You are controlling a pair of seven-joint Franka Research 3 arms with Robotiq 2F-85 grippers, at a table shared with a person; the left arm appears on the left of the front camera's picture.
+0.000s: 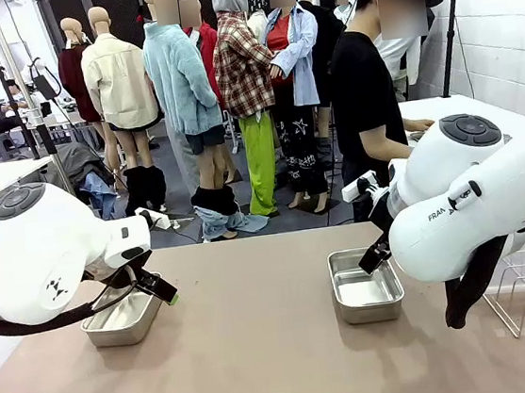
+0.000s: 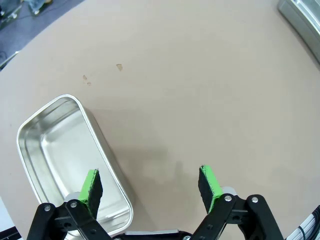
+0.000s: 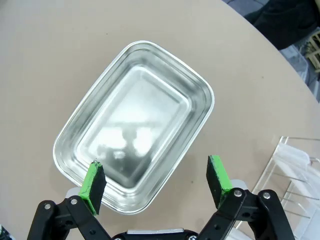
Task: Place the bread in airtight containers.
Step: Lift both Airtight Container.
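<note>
The right hand (image 3: pixel 157 175), released and empty, hangs squarely over the right tin (image 3: pixel 135 125). The left hand (image 2: pixel 150 180), likewise released, seems to straddle the left tin's (image 2: pixel 55 145) right rim. Both tins stand empty.

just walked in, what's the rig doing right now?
Both arms hover over the table, holding nothing. The left hand is open over the edge of the left steel tin; the right hand is open above the right steel tin. Both tins sit empty and unlidded, so nothing has been packed yet. A person stands at the far side, turned toward another table.
</note>
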